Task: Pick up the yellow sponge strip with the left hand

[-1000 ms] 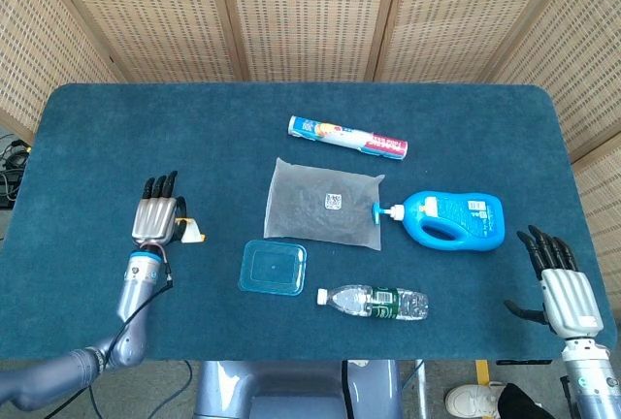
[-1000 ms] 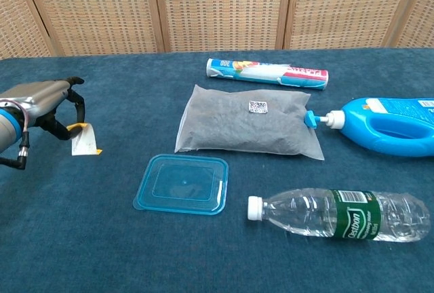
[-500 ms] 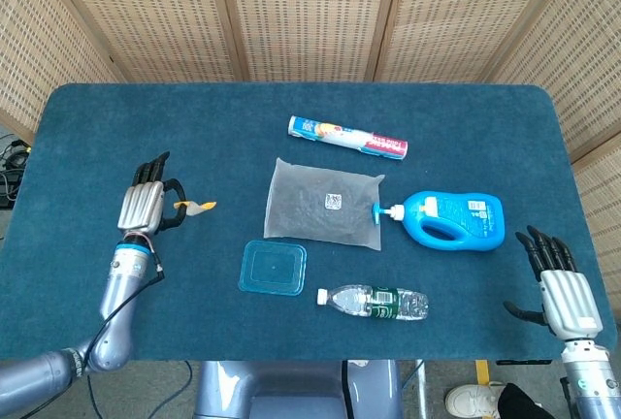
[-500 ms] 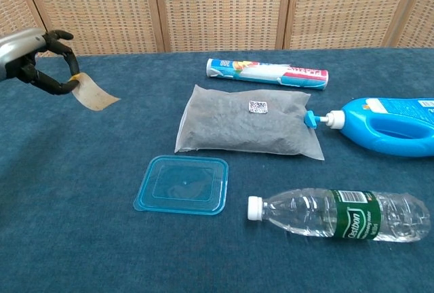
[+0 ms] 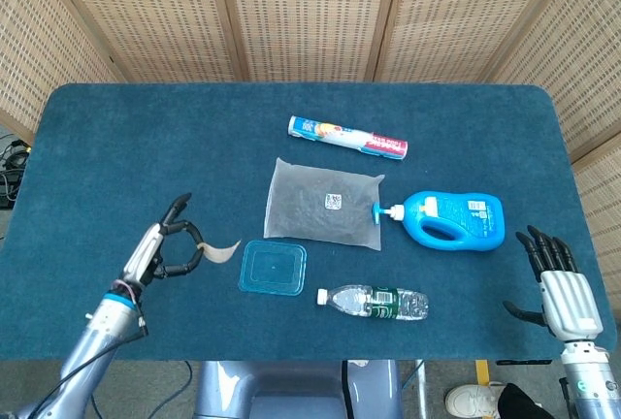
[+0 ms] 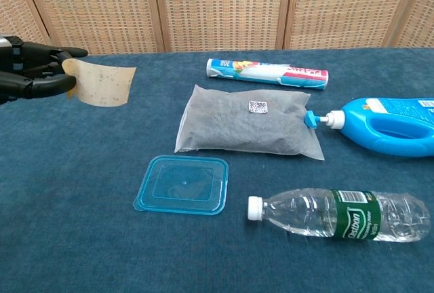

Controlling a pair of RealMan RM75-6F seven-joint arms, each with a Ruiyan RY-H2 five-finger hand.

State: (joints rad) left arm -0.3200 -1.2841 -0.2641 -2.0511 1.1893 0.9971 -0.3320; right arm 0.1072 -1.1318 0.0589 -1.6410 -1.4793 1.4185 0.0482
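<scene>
My left hand (image 5: 165, 250) (image 6: 32, 77) is raised above the table's left side and pinches one end of the yellow sponge strip (image 5: 222, 251) (image 6: 102, 85). The thin, pale yellow strip sticks out to the right of the fingers, clear of the blue cloth. In the chest view it shows its flat speckled face. My right hand (image 5: 561, 288) hangs off the table's near right corner with its fingers spread, holding nothing; only the head view shows it.
On the blue table (image 5: 116, 128) lie a clear blue lid (image 5: 273, 267), a water bottle (image 5: 376, 303), a grey pouch (image 5: 325, 204), a blue detergent bottle (image 5: 451, 220) and a roll of bags (image 5: 347, 138). Wicker screens stand behind.
The left hand has lifted the strip off the cloth and carried it up and toward the robot, turning so the strip's flat face shows. The right hand has not moved.
</scene>
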